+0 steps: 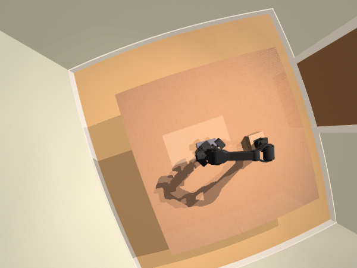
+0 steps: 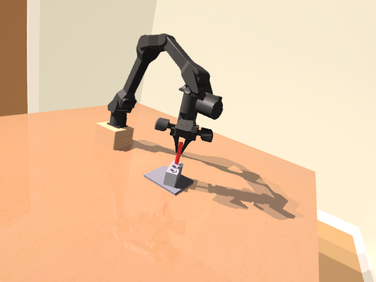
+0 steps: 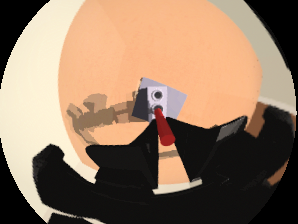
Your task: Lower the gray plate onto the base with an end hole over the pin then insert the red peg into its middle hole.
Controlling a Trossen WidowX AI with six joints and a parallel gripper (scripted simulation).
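The gray plate [image 2: 171, 180] [image 3: 164, 101], a thick block with a row of holes in its top, sits on the flat gray base [image 2: 154, 176] [image 3: 176, 96] [image 1: 212, 141]. In the top view the arm covers the plate. My gripper [image 2: 179, 152] [image 3: 161, 123] is shut on the red peg [image 2: 178, 155] [image 3: 165, 132] and stands above the plate. The peg leans slightly, its lower end close to the plate's top, by the middle and far holes in the exterior view. Whether its tip has entered a hole cannot be told. The pin cannot be made out.
The arm rises from a wooden block [image 2: 123, 140] [image 1: 247, 143] on the orange table [image 2: 78, 203] [image 1: 166, 104] and arches over to the base. Its shadow falls across the table beside the base. In the top view a pale lit patch surrounds part of the base.
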